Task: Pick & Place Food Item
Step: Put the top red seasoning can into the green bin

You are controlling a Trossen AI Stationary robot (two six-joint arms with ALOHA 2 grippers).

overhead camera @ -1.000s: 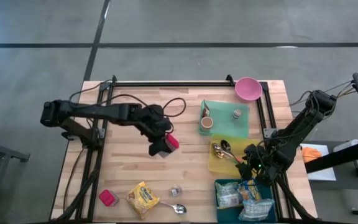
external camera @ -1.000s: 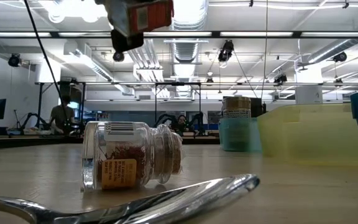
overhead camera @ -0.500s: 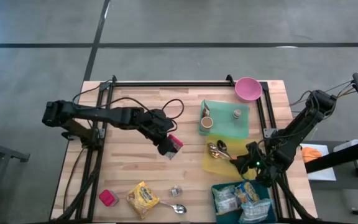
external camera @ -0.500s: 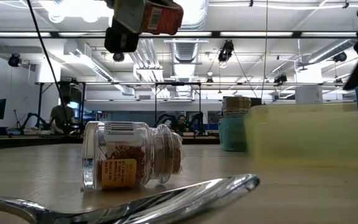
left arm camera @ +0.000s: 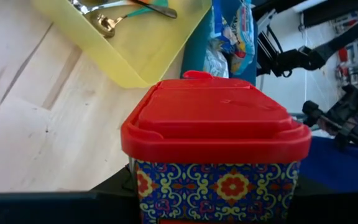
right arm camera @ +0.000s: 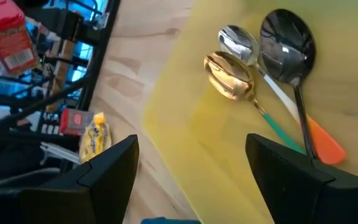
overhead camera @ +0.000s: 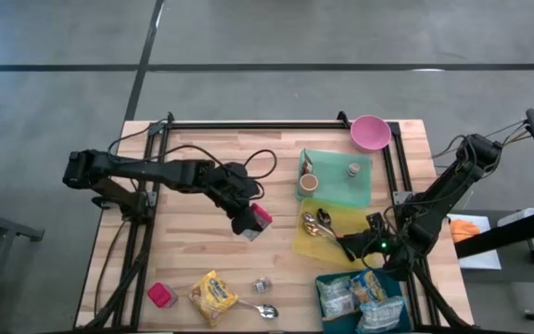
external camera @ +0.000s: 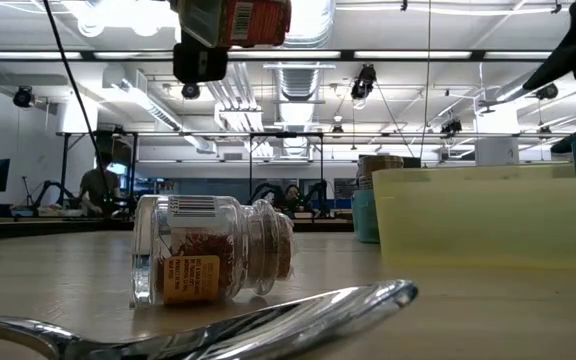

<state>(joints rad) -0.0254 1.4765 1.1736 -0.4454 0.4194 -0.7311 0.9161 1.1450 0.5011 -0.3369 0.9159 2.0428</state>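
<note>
Picking is done: left hand (overhead camera: 248, 221) pinches the red-lidded patterned spice tub (overhead camera: 259, 216) above mid-counter, yellow plastic tray (overhead camera: 306, 243) at three o'clock, right hand (overhead camera: 352, 249) spread over it; placing remains.

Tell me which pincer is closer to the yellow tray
Right. The right pincer sits at the yellow tray, fingers straddling its edge near the spoons. The left pincer, holding a red-lidded container, hangs over bare table left of it.
</note>
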